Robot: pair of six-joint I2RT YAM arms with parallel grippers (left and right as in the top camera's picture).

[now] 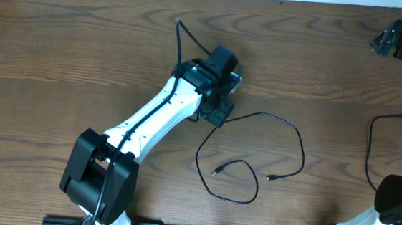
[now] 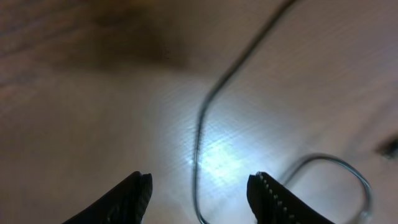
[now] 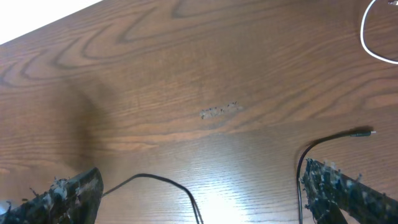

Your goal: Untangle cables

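Both jaws of the left gripper (image 2: 200, 194) stand about half open, straddling the long black cable (image 2: 198, 149) low over the table (image 1: 62, 51) without pinching it; the right gripper (image 3: 200, 173) is spread wide and holds nothing. Outward, that long cable lies mid-table in one open loop, its two plug ends near each other, no strand seemingly crossing another; the second black cable (image 1: 369, 147) sits well apart by the right edge, the white cable (image 3: 365, 43) farther off. Separation looks largely done; straightening and tidying appear left.
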